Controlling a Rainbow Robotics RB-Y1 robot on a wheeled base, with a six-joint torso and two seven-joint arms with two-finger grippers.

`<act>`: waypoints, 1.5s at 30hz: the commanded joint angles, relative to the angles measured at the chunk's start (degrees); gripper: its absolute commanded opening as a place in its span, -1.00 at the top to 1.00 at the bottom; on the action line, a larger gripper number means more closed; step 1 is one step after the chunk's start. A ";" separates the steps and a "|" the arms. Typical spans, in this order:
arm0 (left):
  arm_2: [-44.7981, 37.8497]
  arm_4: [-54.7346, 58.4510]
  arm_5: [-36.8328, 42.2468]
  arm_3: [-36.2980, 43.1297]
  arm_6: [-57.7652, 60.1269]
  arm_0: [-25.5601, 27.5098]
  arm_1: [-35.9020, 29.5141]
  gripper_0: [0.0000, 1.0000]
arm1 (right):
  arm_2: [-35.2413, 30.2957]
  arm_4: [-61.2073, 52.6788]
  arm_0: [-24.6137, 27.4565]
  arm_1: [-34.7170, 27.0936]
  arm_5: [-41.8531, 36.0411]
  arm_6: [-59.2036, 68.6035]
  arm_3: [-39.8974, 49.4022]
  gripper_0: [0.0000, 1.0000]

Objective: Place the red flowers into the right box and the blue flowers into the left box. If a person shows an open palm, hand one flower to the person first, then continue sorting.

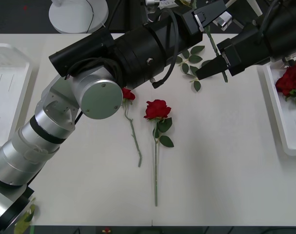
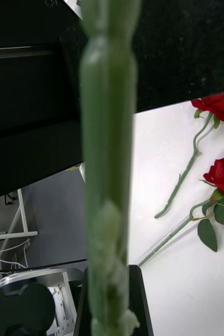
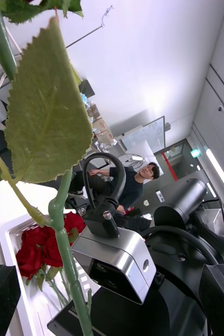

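White table, two roses (image 1: 157,109) lying centre | right gripper (image 1: 209,68) upper right looks clenched on a lifted stem (image 1: 225,73) | left gripper (image 1: 211,17) beside it, can't tell its grip | I'd swing to the right box (image 1: 284,131) slowly | bloom hidden, colour unknown
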State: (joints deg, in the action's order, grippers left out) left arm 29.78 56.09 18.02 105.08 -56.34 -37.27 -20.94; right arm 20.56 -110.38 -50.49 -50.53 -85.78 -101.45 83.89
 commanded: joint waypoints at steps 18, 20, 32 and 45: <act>-16.33 2.98 32.51 6.46 0.79 -1.40 -9.99 -1.00 | 0.53 23.99 0.12 -13.28 -5.45 0.99 -2.76 1.00; -17.65 3.59 40.25 6.98 0.70 -1.40 -10.61 -1.00 | 0.71 26.89 0.12 -14.24 -8.44 0.81 -5.14 1.00; -15.54 3.94 51.41 1.10 -0.09 1.59 -13.07 -1.00 | 1.24 39.98 0.04 -21.63 -12.31 -1.29 -17.70 1.00; -4.11 -4.84 50.80 -12.09 -0.17 -2.72 -13.07 -1.00 | 1.85 59.14 0.04 -23.21 -6.51 -21.25 -35.55 1.00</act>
State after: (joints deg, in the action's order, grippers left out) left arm 22.66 53.71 69.28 95.22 -56.34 -36.51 -32.16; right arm 21.79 -53.09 -50.41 -71.14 -94.51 -118.07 52.29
